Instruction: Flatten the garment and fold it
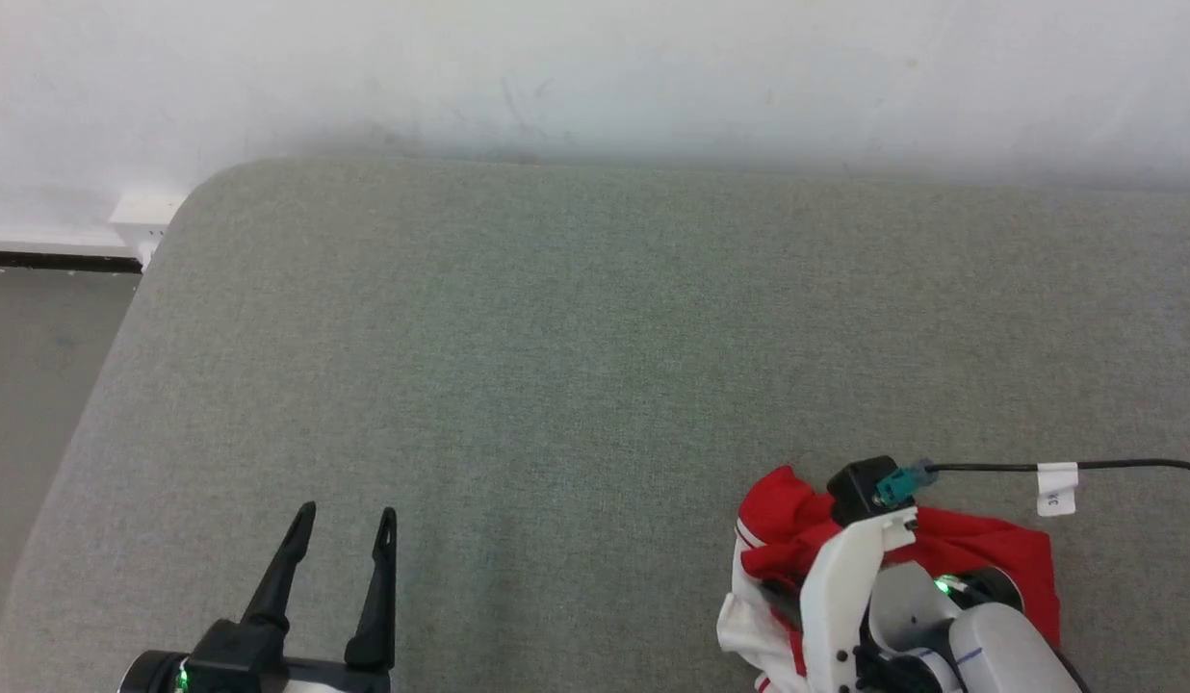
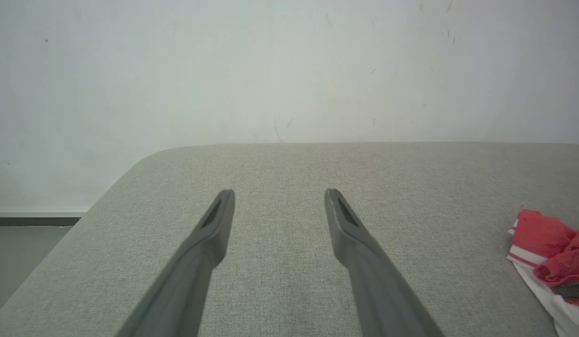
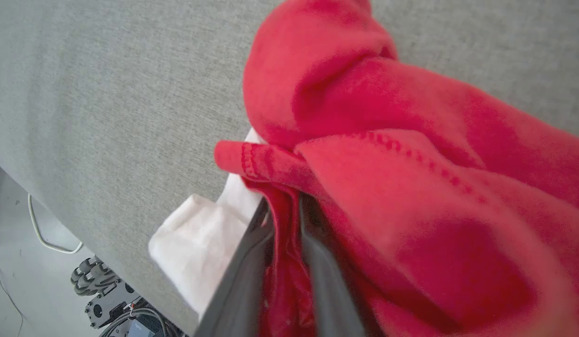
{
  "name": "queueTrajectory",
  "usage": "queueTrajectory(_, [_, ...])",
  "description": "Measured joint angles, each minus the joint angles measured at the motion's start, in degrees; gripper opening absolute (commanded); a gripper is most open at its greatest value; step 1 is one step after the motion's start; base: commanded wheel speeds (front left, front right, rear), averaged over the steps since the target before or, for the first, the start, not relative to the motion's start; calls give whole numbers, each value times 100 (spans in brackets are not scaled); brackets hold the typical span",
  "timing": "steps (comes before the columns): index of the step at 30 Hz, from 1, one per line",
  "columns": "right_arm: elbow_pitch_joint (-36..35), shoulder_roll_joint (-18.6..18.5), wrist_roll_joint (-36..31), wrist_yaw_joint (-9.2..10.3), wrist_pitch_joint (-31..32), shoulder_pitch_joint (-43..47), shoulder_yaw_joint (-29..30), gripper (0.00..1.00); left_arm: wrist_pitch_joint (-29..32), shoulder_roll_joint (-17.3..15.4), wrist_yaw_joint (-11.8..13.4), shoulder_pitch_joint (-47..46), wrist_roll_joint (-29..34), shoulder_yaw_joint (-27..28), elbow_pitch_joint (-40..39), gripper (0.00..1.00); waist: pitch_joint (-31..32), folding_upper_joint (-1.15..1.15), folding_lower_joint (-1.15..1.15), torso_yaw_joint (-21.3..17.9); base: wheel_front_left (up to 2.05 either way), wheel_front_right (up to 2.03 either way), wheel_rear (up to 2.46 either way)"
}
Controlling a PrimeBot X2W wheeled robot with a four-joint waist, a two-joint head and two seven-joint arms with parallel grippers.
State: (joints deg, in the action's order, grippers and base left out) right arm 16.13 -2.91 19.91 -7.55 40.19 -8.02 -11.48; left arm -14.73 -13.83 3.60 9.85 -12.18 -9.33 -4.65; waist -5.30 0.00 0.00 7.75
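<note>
The garment point(image 1: 990, 549) lies bunched in a red heap with a white sleeve at the near right of the grey padded surface point(image 1: 556, 337). My right arm's wrist point(image 1: 865, 568) sits over it, covering its middle. In the right wrist view the right gripper point(image 3: 282, 201) has its two fingers close together on a red fold of the garment point(image 3: 411, 187), with a white sleeve to their left. My left gripper point(image 1: 349, 515) stands open over bare surface at the near left, well apart from the cloth. The left wrist view shows the left gripper point(image 2: 279, 194) empty and the garment point(image 2: 542, 234) at far right.
A white wall runs behind the surface, with a white socket box point(image 1: 147, 217) at its left corner. Floor lies beyond the rounded left edge. A black cable point(image 1: 1134, 466) with a white tag runs right from my right wrist. The robot's wheeled base point(image 3: 90, 276) sits below the near edge.
</note>
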Motion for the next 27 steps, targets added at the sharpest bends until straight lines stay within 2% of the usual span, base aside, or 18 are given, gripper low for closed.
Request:
queueTrajectory(6, [-230, 10, 219, 2, 153, -134, -394, 100, 0, 15, 0, 2, -29, 23, 44, 100, 28, 0, 0, -60, 0, 0, 0])
queueTrajectory(11, [-1163, 15, 460, 2, 421, -52, -356, 100, 0, 41, 0, 5, -42, 29, 40, 100, 74, 0, 0, -169, 0, 0, 0])
queueTrajectory(14, [-1867, 14, 558, 2, 382, 194, 32, 100, 0, 55, 4, 12, -42, 40, 20, 100, 101, 0, 0, -232, 0, 0, 0])
queueTrajectory(19, [-2741, 9, 291, 2, -131, 616, 902, 100, 0, 52, 8, 28, -42, 58, -54, 100, 87, 0, 0, -358, 0, 0, 0])
queueTrajectory(23, [-3071, 4, 183, 2, -520, 1061, 1621, 100, 0, 35, 16, 30, -42, 67, -105, 100, 29, 0, 0, -431, 0, 0, 0])
queueTrajectory(27, [-3064, -3, 147, 2, -653, 1617, 2225, 100, 0, 5, 23, 31, -42, 78, -152, 100, -51, 0, 0, -483, 0, 0, 0])
